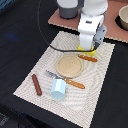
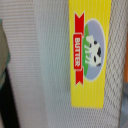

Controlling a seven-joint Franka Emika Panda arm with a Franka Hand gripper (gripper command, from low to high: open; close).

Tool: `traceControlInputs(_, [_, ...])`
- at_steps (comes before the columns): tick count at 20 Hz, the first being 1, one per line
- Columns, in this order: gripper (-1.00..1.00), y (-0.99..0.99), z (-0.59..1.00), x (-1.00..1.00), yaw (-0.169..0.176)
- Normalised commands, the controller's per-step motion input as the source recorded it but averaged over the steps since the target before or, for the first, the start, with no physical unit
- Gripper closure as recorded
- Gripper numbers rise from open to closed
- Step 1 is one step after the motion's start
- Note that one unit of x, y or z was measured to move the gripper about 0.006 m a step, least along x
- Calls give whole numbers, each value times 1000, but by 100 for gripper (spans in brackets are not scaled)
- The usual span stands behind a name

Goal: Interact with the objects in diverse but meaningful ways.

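My gripper hangs low over the yellow packet at the far side of the beige placemat; its fingers are hidden by the white hand, so their state is unclear. The wrist view is filled by the yellow packet, with a red "BUTTER" ribbon and a cow picture, lying flat on the woven mat. A brown sausage lies at the mat's near corner on the exterior view's left. Beside it a light blue cup rests on its side. A grey pot stands behind the mat.
A round tan plate sits mid-mat. One orange-handled utensil lies just near the packet, and an orange-handled knife lies between plate and cup. A brown board and a bowl are at the back right. A black cable loops over the table.
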Motion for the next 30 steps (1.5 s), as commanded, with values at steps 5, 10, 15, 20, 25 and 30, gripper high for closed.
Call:
traceControlInputs(5, [-100, 0, 780, 14, -64])
traceControlInputs(10, [-100, -79, 534, -77, -35])
traceControlInputs(15, [-100, -722, 75, 10, 0])
traceControlInputs(20, [-100, -1000, 7, 106, 0])
traceControlInputs(25, [-100, -1000, 28, 104, 0])
traceControlInputs(30, [-100, -1000, 3, 101, 0])
